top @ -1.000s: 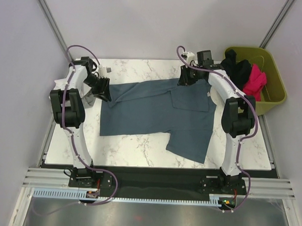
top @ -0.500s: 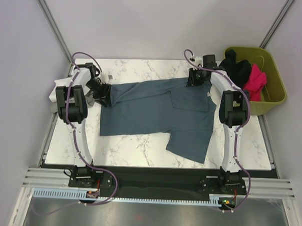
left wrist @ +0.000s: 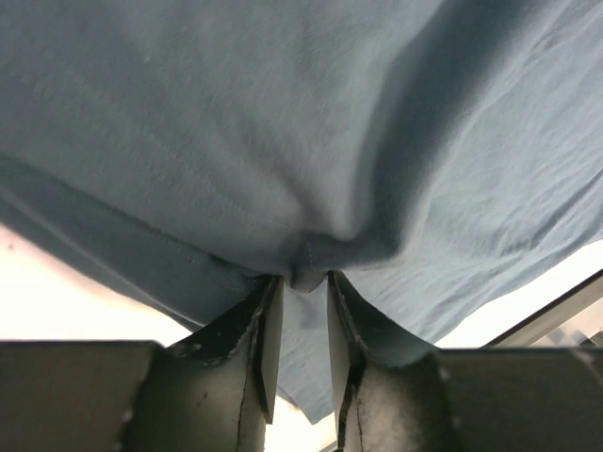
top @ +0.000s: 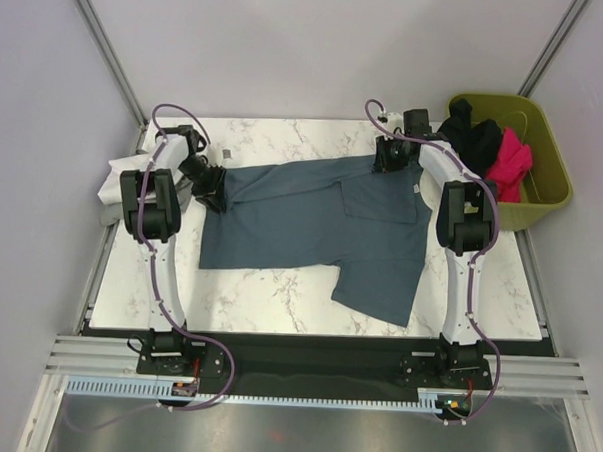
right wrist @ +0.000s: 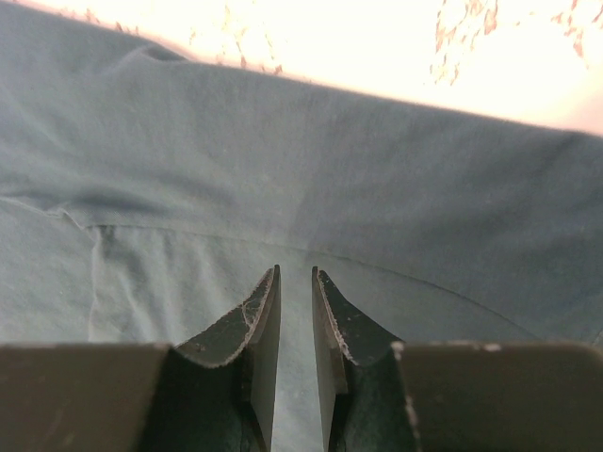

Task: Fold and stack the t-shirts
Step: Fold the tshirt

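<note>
A slate blue-grey t-shirt (top: pixel 321 227) lies spread across the marble table (top: pixel 278 297), one flap reaching toward the near right. My left gripper (top: pixel 211 185) is at the shirt's left end. In the left wrist view its jaws (left wrist: pixel 303 278) are shut on a bunched pinch of the blue cloth (left wrist: pixel 311 141). My right gripper (top: pixel 387 162) sits at the shirt's far edge. Its jaws (right wrist: pixel 295 271) are nearly together, with blue cloth (right wrist: pixel 283 169) lying flat beneath them. A black t-shirt (top: pixel 473 138) and a magenta-pink t-shirt (top: pixel 509 165) lie in the bin.
The olive-green bin (top: pixel 549 182) stands off the table's far right corner. A white cloth (top: pixel 113 181) hangs at the table's left edge behind the left arm. Grey walls enclose the table on three sides.
The left arm has lowered its gripper onto the shirt's left end. The right gripper has slid a little right along the far edge. The shirt has barely moved.
</note>
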